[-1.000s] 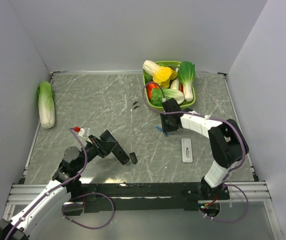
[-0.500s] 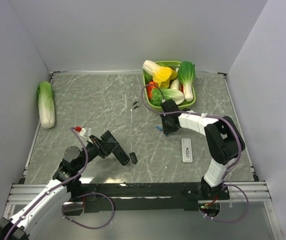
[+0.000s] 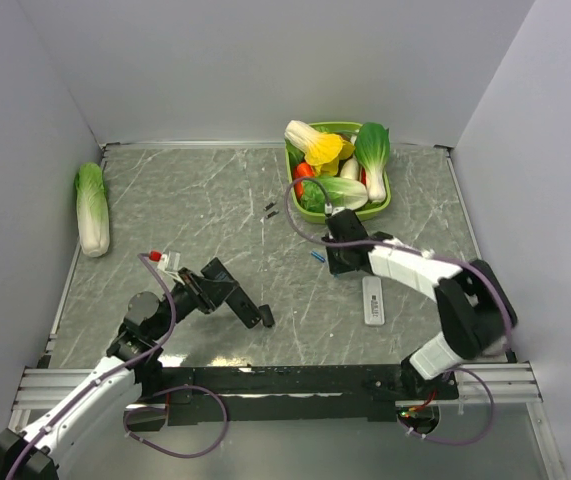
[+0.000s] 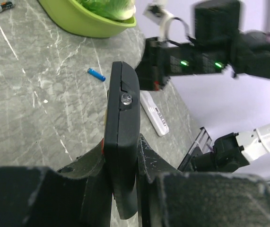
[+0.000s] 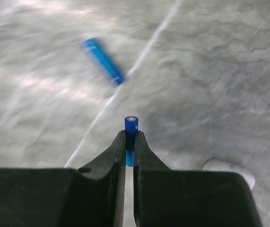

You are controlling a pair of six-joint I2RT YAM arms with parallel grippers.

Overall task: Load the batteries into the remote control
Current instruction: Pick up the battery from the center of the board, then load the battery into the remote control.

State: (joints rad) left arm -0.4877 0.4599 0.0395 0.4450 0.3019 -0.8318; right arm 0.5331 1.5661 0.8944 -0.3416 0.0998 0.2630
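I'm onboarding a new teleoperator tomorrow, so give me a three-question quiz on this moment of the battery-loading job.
1. Multiple choice. The right gripper is shut on: A) a blue battery; B) a coin; C) nothing.
2. True or false. The left gripper holds the black remote.
3. Short answer. How many blue batteries lie loose on the table?

Key
1. A: it stands pinched between the fingertips.
2. True.
3. One: the loose battery lies flat just ahead of the right gripper.
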